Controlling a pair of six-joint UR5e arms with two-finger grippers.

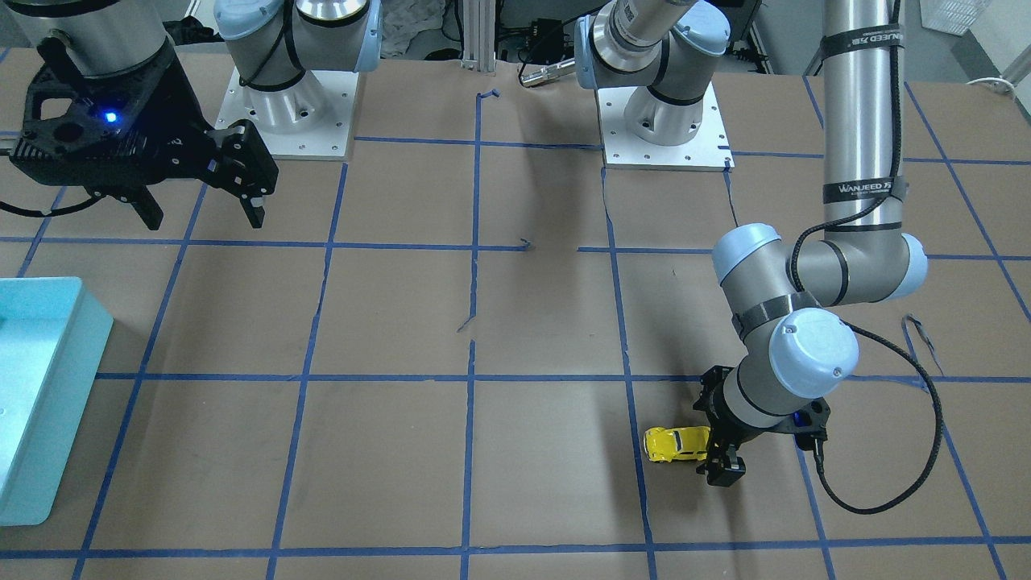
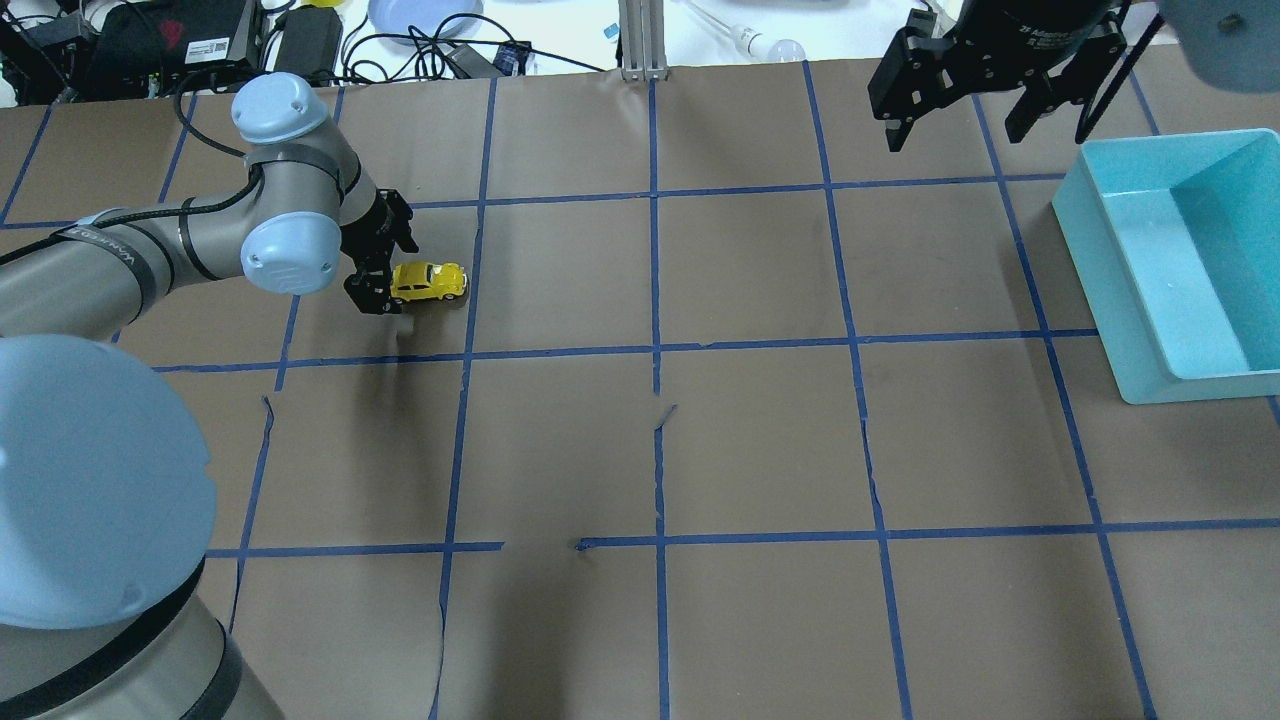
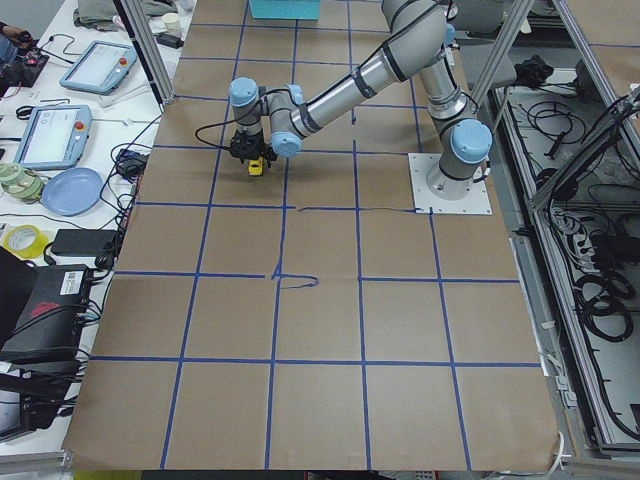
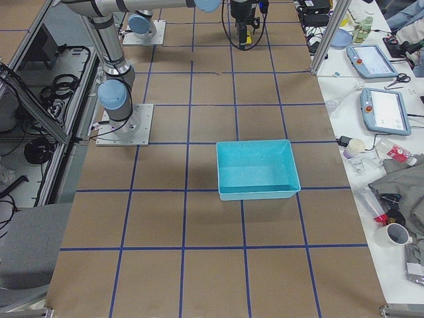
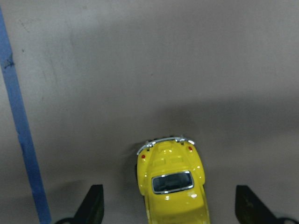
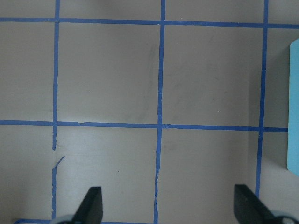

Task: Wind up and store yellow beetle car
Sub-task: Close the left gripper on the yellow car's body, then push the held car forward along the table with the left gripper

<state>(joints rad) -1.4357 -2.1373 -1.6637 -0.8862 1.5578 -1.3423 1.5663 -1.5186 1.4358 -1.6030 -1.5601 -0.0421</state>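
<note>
The yellow beetle car stands on its wheels on the brown table, also seen from overhead and in the left wrist view. My left gripper is low at the car's end, open, with a finger on either side of the car and a gap to each. From overhead the left gripper sits just left of the car. My right gripper is open and empty, held high above the table near the bin; its wrist view shows bare table and the bin's edge.
A teal bin stands at the table's right end, also in the front view and the right side view. Blue tape lines grid the brown table. Both arm bases stand on white plates.
</note>
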